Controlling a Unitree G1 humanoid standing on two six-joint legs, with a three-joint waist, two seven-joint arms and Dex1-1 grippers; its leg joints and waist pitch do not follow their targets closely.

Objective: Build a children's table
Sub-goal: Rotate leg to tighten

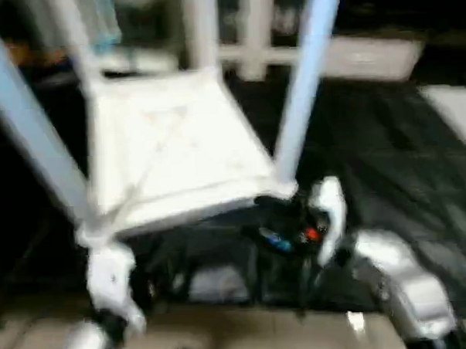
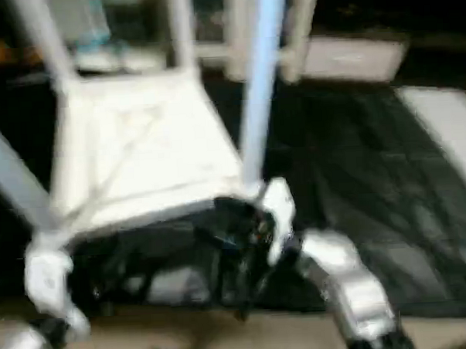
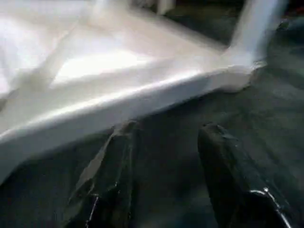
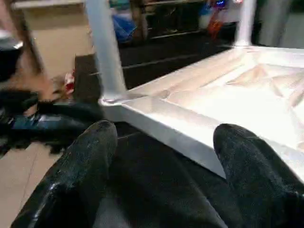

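Both grippers were found empty, with fingers held apart: the left gripper was poised just short of the near edge of the tabletop, and the right gripper was aimed at the rim beside a corner, nothing being clamped by either. The tabletop was seen lying upside down on a dark mat, its X-ribbed underside turned upward, directly ahead of the silver forearms. Four legs could be counted standing up from its corner sockets: a near left leg, a near right leg, and two far legs less clearly made out against the white furniture behind.

Assembly was judged nearly complete, with turning the table onto its feet taken to be the step in hand. For that to be done well, the near rim would best be gripped by both grippers at matched points close to the two near corners, so that the load is shared and no twisting is passed into the sockets. A slow, even lift would be advised, since a leg not fully seated might be shaken loose.

One tabletop, four legs and two grippers were counted.
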